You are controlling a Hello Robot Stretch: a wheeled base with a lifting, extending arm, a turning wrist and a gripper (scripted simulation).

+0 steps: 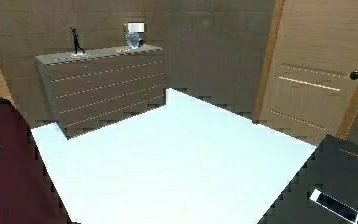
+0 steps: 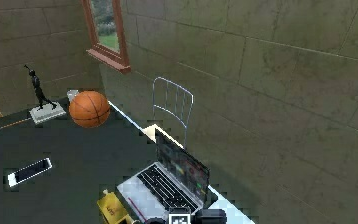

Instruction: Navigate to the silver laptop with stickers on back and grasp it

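Note:
An opened silver laptop (image 2: 170,178) lies on the dark table (image 2: 82,150) in the arm side view, near the table's far edge, its screen turned toward the camera. Its back is hidden, so no stickers can be seen. At that view's bottom edge, just below the laptop's keyboard, the gripper's dark body (image 2: 150,214) pokes up beside a white marker square (image 2: 179,218). With the laptop right behind it, I cannot tell whether it holds anything.
Also on the table are an orange basketball (image 2: 89,108), a dark statuette (image 2: 39,95), a phone (image 2: 29,172) and a yellow object (image 2: 112,208). A wire chair (image 2: 173,103) stands behind the laptop. Ahead are a dresser (image 1: 102,85), a wooden door (image 1: 317,70), a dark red bed (image 1: 12,160) and pale open floor (image 1: 177,150).

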